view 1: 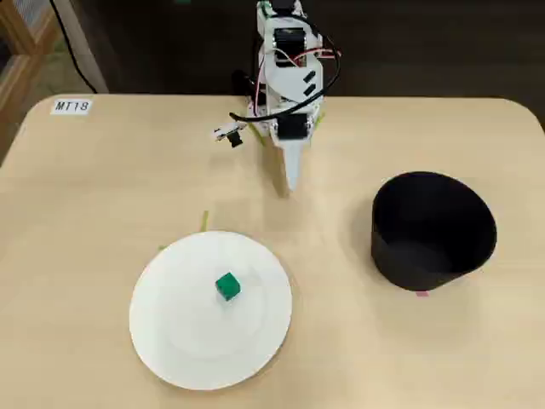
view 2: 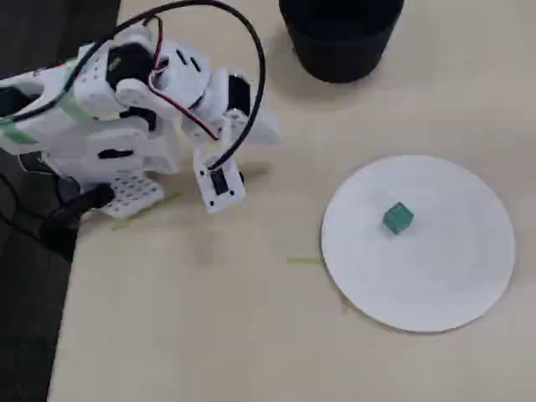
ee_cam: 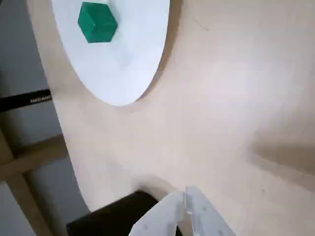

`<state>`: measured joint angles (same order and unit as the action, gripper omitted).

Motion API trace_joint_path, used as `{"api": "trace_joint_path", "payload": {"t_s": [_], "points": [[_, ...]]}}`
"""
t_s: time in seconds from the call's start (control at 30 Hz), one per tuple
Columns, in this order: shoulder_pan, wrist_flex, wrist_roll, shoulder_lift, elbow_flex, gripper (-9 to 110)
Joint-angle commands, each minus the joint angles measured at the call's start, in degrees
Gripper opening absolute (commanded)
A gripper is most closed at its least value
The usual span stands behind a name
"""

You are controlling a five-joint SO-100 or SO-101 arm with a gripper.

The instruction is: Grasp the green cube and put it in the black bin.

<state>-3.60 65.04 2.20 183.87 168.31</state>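
Note:
The green cube [view 1: 227,286] [view 2: 397,218] lies near the middle of a flat white plate [view 1: 187,341] [view 2: 435,276]. In the wrist view the green cube [ee_cam: 97,22] shows at the top left on the plate [ee_cam: 123,64]. My gripper [view 1: 291,183] [ee_cam: 186,199] points down at the table behind the plate, well clear of the cube, shut and empty. The black bin [view 1: 387,247] [view 2: 339,42] stands upright on the right in a fixed view, and its dark wall [ee_cam: 113,216] shows at the wrist view's bottom edge.
The arm's white base [view 1: 285,51] [view 2: 100,126] sits at the table's back edge with loose cables. Thin green tape strips [view 1: 204,220] [view 2: 303,260] lie beside the plate. A label [view 1: 71,106] marks the back left corner. The table edge runs down the wrist view's left side.

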Motion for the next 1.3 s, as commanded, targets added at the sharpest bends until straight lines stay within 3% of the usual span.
{"api": "trace_joint_path", "payload": {"t_s": [0.0, 0.7, 0.83, 1.07, 1.27], "points": [[1.67, -1.41, -2.37, -0.18, -0.26, 0], [-0.44, -1.85, -4.75, -0.18, -1.49, 0], [-1.67, 1.14, -5.10, -3.69, -13.97, 0], [-2.72, 11.34, 1.93, -43.42, -57.92, 0], [1.14, 10.81, 1.58, -56.87, -70.40, 0]]}}
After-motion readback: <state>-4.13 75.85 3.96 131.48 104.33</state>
